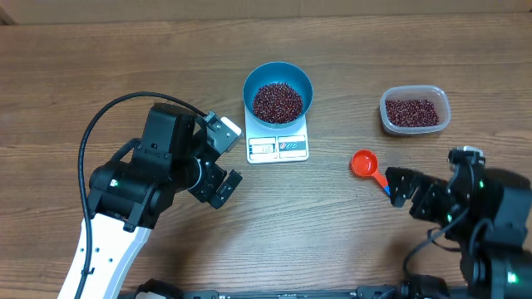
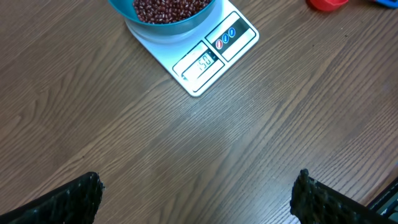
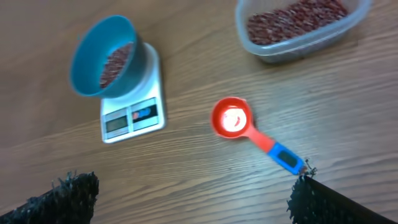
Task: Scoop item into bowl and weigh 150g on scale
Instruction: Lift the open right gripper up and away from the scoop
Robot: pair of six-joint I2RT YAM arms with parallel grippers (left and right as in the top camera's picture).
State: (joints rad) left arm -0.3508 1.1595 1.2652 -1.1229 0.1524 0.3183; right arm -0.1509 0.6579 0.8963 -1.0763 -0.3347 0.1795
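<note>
Scooping looks nearly done: you have beans (image 1: 278, 101) in the bowl (image 1: 248, 90) on the scale (image 1: 278, 149), though its display is too blurred to confirm the weight. The scoop (image 1: 363, 163) lies empty on the worktop (image 1: 324, 237). Your left fingers (image 2: 71, 202) and right fingers (image 3: 71, 199) are spread, holding nothing.

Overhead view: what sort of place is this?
Probably a lab bench staged for kitchen-style weighing: bare wood-grain table, small white scale carrying a blue bowl of beans, red scoop lying nearby.
</note>
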